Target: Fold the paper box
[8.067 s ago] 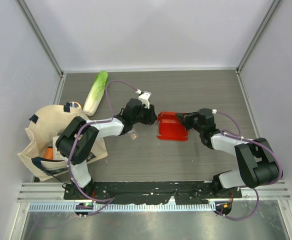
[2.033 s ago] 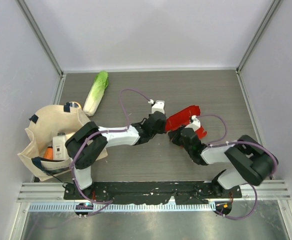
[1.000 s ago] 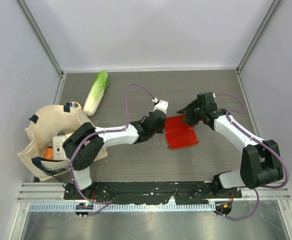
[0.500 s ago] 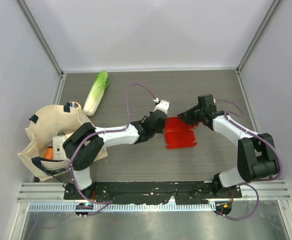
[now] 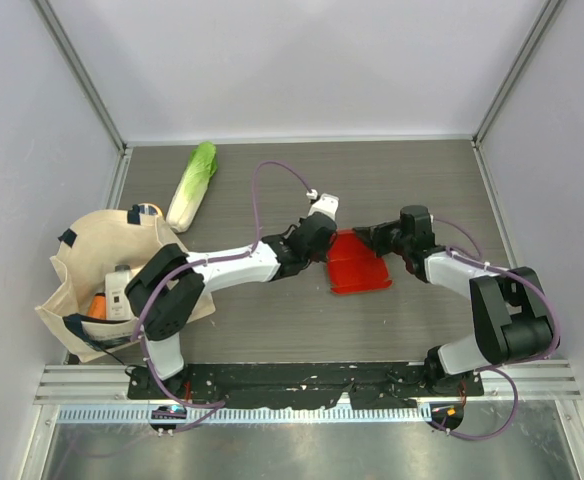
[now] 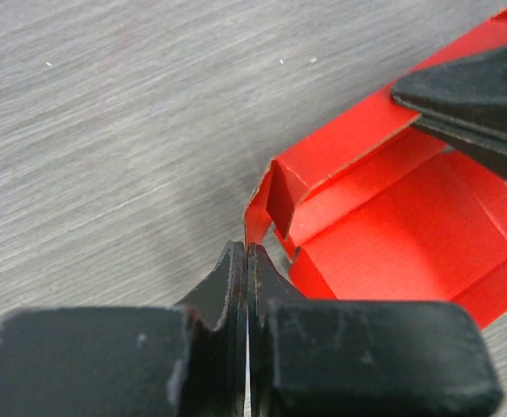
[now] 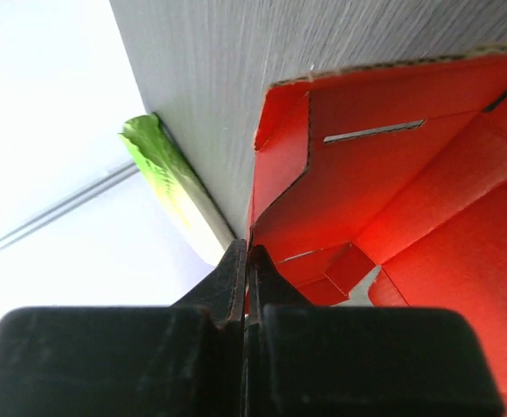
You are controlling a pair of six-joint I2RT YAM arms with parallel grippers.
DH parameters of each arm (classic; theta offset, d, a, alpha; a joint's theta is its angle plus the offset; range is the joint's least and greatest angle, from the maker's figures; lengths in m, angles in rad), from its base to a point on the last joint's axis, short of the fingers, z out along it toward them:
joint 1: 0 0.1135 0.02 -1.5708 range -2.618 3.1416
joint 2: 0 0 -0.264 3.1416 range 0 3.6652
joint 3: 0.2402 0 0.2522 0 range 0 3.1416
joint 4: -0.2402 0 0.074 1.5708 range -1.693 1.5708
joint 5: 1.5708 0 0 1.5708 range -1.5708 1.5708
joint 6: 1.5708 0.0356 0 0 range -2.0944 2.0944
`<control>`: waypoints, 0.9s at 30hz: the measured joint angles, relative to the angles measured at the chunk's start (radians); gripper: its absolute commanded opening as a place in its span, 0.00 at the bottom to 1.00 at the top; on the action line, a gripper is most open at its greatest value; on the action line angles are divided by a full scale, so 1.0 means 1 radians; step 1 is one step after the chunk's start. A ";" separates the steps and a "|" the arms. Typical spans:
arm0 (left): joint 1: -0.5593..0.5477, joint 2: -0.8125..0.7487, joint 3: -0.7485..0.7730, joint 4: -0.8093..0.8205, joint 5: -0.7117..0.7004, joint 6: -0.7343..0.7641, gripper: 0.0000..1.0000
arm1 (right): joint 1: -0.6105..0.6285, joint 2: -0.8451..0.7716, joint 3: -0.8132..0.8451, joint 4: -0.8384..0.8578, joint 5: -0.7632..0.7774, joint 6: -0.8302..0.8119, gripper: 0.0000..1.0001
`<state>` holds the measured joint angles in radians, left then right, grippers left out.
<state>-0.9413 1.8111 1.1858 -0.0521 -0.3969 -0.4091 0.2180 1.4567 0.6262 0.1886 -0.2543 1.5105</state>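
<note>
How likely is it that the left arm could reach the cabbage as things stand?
Probably not yet: the left tool is shut on the paper box, so it must let go first. The table toward the cabbage looks bare.

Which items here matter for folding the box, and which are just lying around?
In the job: paper box; left jaws and right jaws, each shut on an edge of it.
Lying about: cabbage; tote bag with things inside, at the table's left side.
</note>
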 measured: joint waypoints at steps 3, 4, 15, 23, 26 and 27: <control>0.025 0.000 0.020 -0.019 0.021 -0.025 0.00 | -0.002 0.000 -0.051 0.111 0.000 0.064 0.01; 0.036 0.000 0.024 -0.021 0.035 -0.036 0.00 | -0.002 0.000 -0.073 0.156 0.002 0.084 0.01; 0.086 0.003 0.030 -0.005 0.142 -0.127 0.00 | 0.023 0.000 -0.257 0.507 0.079 0.190 0.01; 0.089 0.006 -0.059 0.142 0.240 -0.143 0.00 | 0.059 0.064 -0.372 0.770 0.203 0.186 0.01; 0.093 0.007 -0.112 0.227 0.276 -0.153 0.00 | 0.079 0.129 -0.403 0.898 0.241 0.183 0.01; 0.095 0.007 -0.119 0.245 0.283 -0.155 0.00 | 0.087 0.151 -0.420 0.955 0.262 0.182 0.01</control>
<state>-0.8459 1.8183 1.0668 0.1925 -0.1135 -0.5640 0.3046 1.6081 0.2062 1.1435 0.0082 1.6924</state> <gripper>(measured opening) 0.009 0.037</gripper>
